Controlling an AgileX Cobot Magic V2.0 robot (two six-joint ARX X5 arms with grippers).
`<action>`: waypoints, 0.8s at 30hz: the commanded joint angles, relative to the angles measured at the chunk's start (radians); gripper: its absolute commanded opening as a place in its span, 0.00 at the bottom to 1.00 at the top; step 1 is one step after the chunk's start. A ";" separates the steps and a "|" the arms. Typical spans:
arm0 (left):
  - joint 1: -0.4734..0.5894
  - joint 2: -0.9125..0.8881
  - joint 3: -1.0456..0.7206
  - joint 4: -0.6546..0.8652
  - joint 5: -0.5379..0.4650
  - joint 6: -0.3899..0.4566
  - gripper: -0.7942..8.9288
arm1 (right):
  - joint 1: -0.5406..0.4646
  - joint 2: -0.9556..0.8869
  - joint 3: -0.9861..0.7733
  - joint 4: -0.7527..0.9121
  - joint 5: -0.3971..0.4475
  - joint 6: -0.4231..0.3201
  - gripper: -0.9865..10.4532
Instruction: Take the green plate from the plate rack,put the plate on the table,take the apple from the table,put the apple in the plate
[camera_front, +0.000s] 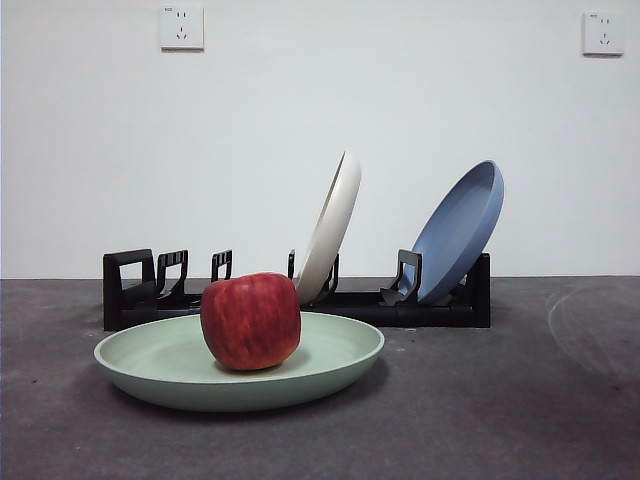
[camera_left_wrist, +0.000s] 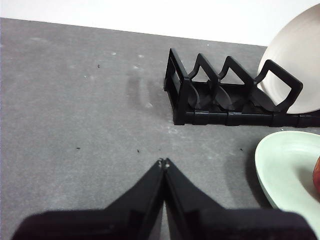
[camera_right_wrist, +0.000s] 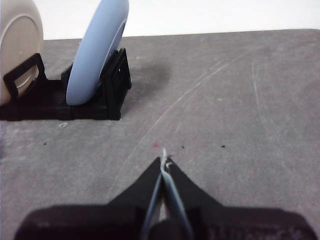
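Note:
The green plate (camera_front: 330, 355) lies flat on the table (camera_front: 520, 400) in front of the plate rack (camera_front: 440, 305). The red apple (camera_front: 250, 320) sits in the plate, near its middle. In the left wrist view the plate's rim (camera_left_wrist: 280, 170) and a sliver of the apple (camera_left_wrist: 317, 175) show beside the rack's looped end (camera_left_wrist: 200, 95). My left gripper (camera_left_wrist: 164, 163) is shut and empty, held above the bare table away from the plate. My right gripper (camera_right_wrist: 164, 161) is shut and empty, above the table near the rack's other end (camera_right_wrist: 112, 82).
A cream-white plate (camera_front: 332, 225) and a blue plate (camera_front: 460, 230) lean in the rack's slots; both also show in the right wrist view, white (camera_right_wrist: 17, 50) and blue (camera_right_wrist: 97, 50). A white wall with two sockets stands behind.

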 joint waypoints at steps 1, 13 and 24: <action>0.003 0.000 -0.007 0.006 0.003 0.013 0.08 | -0.002 -0.047 -0.010 -0.064 0.001 0.013 0.09; 0.003 0.000 -0.007 0.006 0.003 0.013 0.08 | 0.000 -0.098 -0.009 -0.058 0.001 -0.007 0.09; 0.003 0.000 -0.007 0.006 0.003 0.013 0.08 | 0.000 -0.098 -0.009 -0.058 0.001 -0.007 0.09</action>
